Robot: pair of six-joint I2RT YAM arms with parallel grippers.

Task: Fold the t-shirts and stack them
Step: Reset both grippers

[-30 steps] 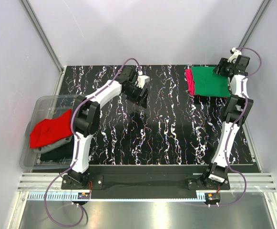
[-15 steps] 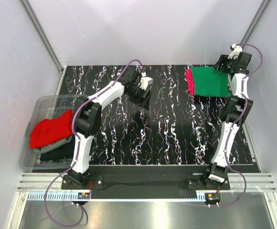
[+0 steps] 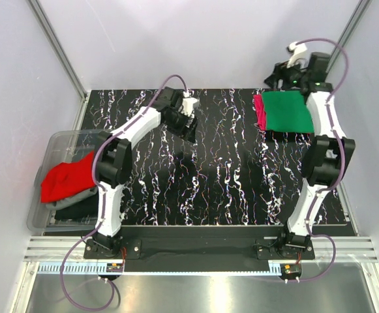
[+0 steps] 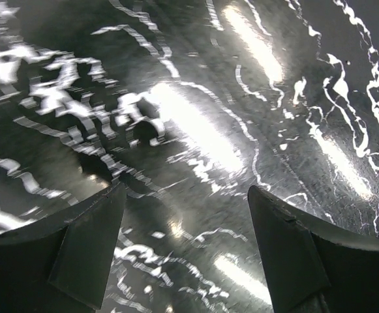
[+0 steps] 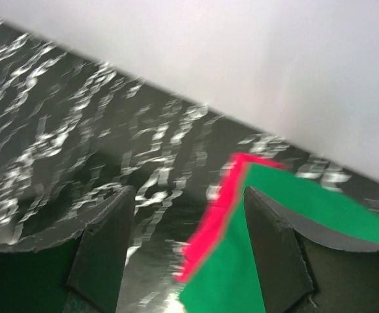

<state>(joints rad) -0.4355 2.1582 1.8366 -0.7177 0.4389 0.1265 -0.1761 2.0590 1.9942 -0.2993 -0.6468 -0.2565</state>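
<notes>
Green t-shirt atop pink t-shirt | left end effector released | right end effector released

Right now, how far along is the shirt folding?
Done: the green shirt lies folded on the pink shirt, far right. In hand: nothing; the left gripper and right gripper are open, empty. Left: the red shirt and dark shirts under it, in the bin.

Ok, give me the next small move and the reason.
Probably swing the left hand toward the bin for the red shirt. The green shirt already lies folded on the pink shirt. The left hand and the right hand are both open and empty, and the red shirt lies topmost in the bin, on the left arm's side.
</notes>
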